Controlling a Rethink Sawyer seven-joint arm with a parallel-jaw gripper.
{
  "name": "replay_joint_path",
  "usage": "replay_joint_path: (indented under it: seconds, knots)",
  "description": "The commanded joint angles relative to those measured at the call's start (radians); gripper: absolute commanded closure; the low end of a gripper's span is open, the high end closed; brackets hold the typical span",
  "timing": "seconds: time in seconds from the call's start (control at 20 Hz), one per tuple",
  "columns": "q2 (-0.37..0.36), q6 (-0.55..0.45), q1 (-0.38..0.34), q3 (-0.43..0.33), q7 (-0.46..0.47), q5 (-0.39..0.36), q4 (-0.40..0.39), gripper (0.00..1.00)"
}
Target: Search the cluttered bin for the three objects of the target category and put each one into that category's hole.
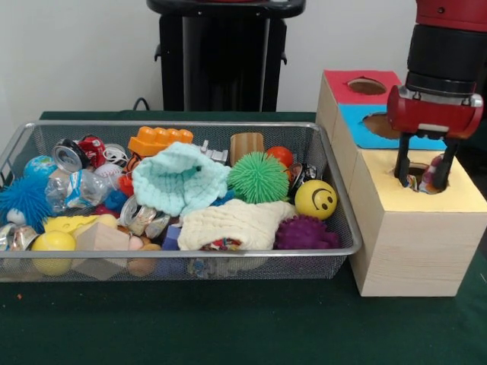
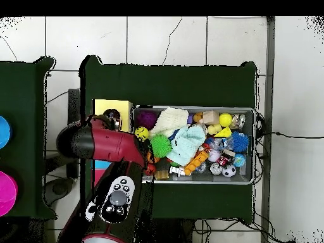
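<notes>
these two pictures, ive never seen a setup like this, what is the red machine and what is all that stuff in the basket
The red and black machine is a robot arm; its gripper is the two-pronged claw at its end. One picture is taken from across the table, the other from straight above.

On the green table stands a wire bin full of small things: a mint knitted hat, a cream knitted hat, a green spiky ball, a yellow smiley ball, a crushed can and more.

Beside the bin is a wooden box with a red, a blue and a yellow section, each with a hole. The claw is over the yellow hole, fingers spread, with a small multicoloured object between them. Whether it is gripped or released, I cannot tell.
</notes>
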State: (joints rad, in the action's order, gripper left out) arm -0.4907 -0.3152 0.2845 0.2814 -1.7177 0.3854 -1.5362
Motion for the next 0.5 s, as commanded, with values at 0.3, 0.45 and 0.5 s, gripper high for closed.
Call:
replay_joint_path:
  seconds: [0.3, 0.45, 0.5]
  knots:
    - [-0.053, -0.097, -0.025, 0.062, -0.144, -0.059, -0.05, 1.0]
    - [-0.051, -0.098, -0.025, 0.07, -0.141, -0.076, -0.045, 1.0]
    - [-0.054, -0.097, -0.03, 0.064, -0.143, -0.075, -0.05, 1.0]
